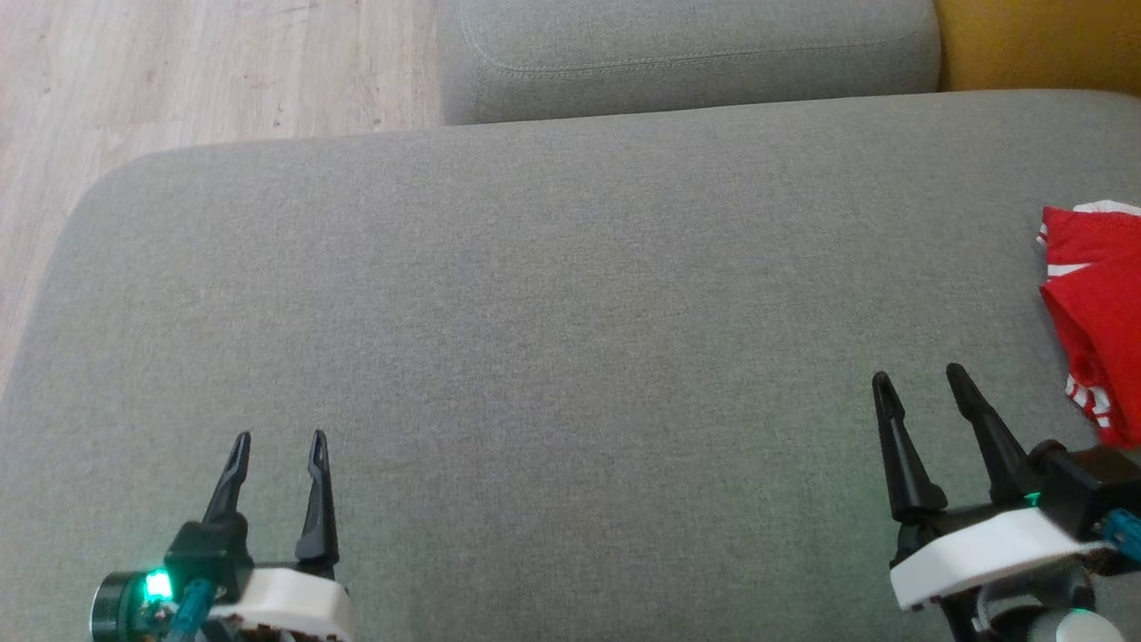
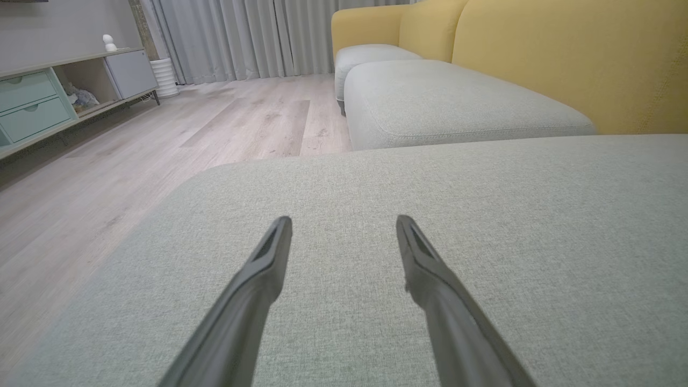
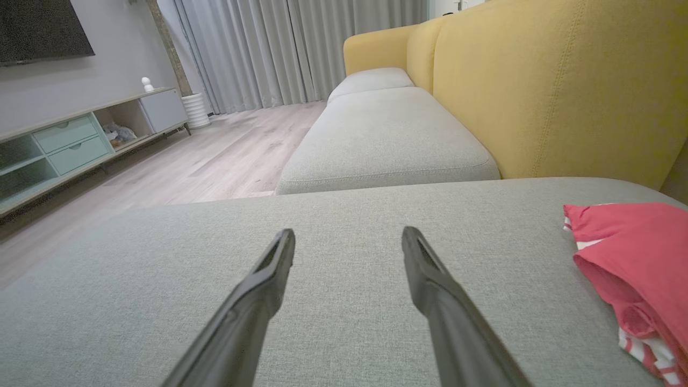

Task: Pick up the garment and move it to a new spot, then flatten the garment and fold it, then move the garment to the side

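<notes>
A red garment [image 1: 1098, 303] with white striped trim lies folded over at the far right edge of the grey sofa cushion [image 1: 553, 294], cut off by the head view's border. The right wrist view shows the garment [image 3: 634, 263] to the right of my fingers. My right gripper [image 1: 921, 379] hovers open over the cushion, a short way left of the garment, holding nothing. My left gripper [image 1: 278, 439] stands open at the lower left above bare cushion. In the left wrist view, the left gripper [image 2: 344, 220] has only grey fabric between its fingers.
A second grey seat cushion [image 1: 686, 53] lies beyond the wide one, with the yellow sofa back [image 3: 548, 91] along the right. Wooden floor [image 1: 178, 71] drops off past the cushion's left edge. A low cabinet [image 2: 48, 102] and curtains [image 2: 242, 37] stand across the room.
</notes>
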Motion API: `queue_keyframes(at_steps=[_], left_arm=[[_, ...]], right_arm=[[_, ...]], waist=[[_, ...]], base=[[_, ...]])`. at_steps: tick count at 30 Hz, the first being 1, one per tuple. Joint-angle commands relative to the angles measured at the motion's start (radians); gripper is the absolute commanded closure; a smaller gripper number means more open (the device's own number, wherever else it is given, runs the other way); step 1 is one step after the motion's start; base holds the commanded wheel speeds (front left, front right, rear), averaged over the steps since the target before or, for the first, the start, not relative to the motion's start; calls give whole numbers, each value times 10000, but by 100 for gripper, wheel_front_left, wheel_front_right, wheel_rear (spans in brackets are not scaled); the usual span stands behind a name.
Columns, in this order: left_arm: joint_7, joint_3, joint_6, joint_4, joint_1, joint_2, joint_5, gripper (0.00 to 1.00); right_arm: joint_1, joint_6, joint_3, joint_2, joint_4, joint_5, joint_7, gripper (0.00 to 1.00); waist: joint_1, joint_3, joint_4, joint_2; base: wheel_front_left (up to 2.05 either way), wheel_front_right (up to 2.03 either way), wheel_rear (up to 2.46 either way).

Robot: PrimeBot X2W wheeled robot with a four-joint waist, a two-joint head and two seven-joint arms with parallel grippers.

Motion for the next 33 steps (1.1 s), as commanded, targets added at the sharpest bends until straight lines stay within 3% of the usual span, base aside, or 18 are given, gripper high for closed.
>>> queue_keyframes(at_steps=[1,5,6,33], left_arm=[[-34,295,94,-320,-346,256,-76,0],[-34,276,62,-308,-356,247,-156,0],[-2,-43,-6,1,0,16,-148,100],[380,655,-723,496,-236,-485,-2746,100]], right_arm=[[-348,-7,242,-41,-402,91,17,0],[-352,-7,252,-40,-391,155,18,0],[0,0,16,2,2,121,-1,100],[-485,-1,4,-177,1141,3124,-181,100]], waist=[[0,-7,0,0],[0,-8,-4,0],[0,-6,-4,0],[0,-84,37,0]], base=[[0,0,0],[0,0,0],[0,0,0],[0,0,0]])
